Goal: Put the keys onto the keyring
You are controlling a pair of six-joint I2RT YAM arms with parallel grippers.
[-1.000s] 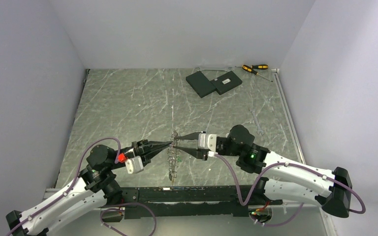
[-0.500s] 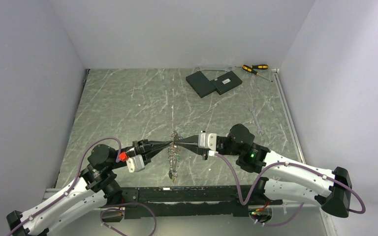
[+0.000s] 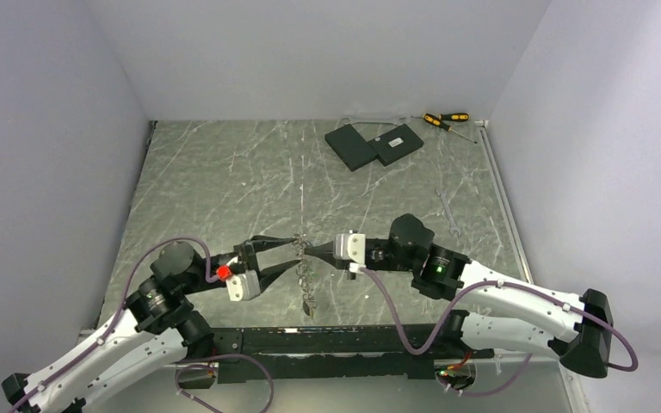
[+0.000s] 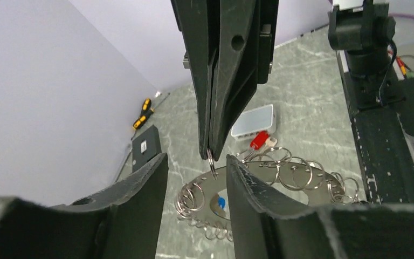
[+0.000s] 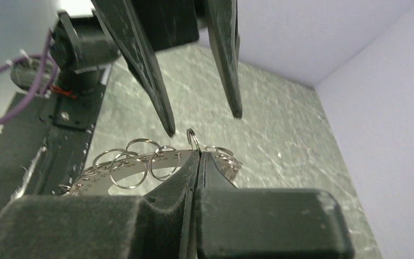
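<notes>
The keyring (image 3: 307, 274) is a flat grey metal plate (image 4: 280, 181) rimmed with many small split rings. It hangs above the table between my two grippers. A red-headed key (image 4: 257, 141) hangs at its far side, and a blue key (image 4: 221, 202) shows through its middle hole. My right gripper (image 3: 309, 252) is shut on one small split ring (image 5: 193, 139) at the plate's edge (image 5: 140, 164). My left gripper (image 3: 295, 252) is open, its two fingers (image 4: 140, 189) either side of the right fingertips and that ring, touching nothing. Yellow and green keys do not show.
Two flat black slabs (image 3: 374, 144) and two yellow-and-black screwdrivers (image 3: 445, 119) lie at the far right of the table. A small wrench (image 3: 447, 213) lies beyond my right arm. The black base rail (image 3: 327, 340) runs along the near edge.
My left gripper has opened and let go of the keyring, which now hangs from my right gripper alone. My right gripper has shifted a little to the left.
</notes>
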